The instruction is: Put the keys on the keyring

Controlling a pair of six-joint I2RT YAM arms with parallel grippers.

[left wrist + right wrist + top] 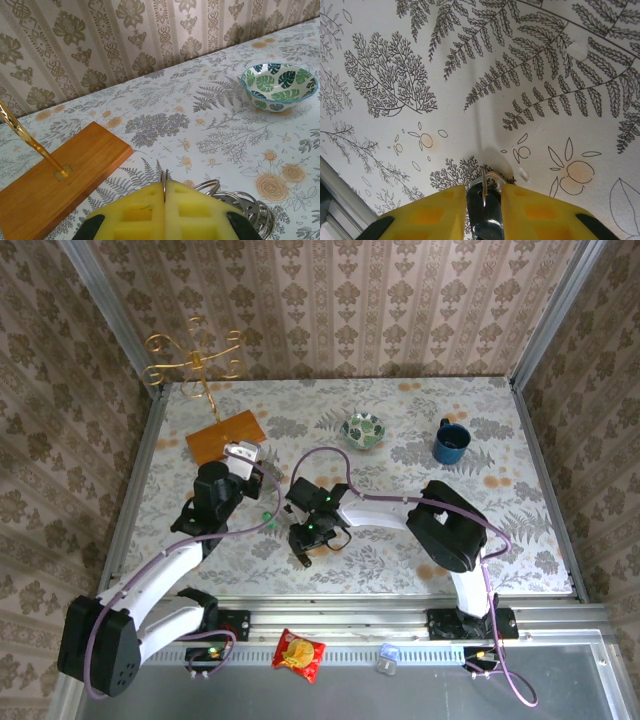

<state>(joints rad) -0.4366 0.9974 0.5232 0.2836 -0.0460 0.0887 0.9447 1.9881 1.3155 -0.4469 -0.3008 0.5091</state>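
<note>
Left gripper (165,188): closed, its yellow pads pressed flat together on the keyring (164,178), a thin metal ring seen edge-on and sticking up from the seam.
Beside that grip: coiled wire rings (243,204) hung from the keyring just right of the pads, well above the table (500,520).
Right gripper (484,191): pads part-way apart and close above the table, with a silvery metal piece (485,212) standing between them (whether it was truly clamped could not be told).
Green key (266,516): lay on the table between the two wrists, apart from both grippers.
Black key: between the right gripper's pads, just above the table.
Bowl (279,86): leaf-patterned, stood upright toward the far side, well apart from the left gripper.
Wooden base (55,175): lay flat at the far left, a gold rod rising from it.
Mug (451,443): blue, stood to the right of the bowl.
</note>
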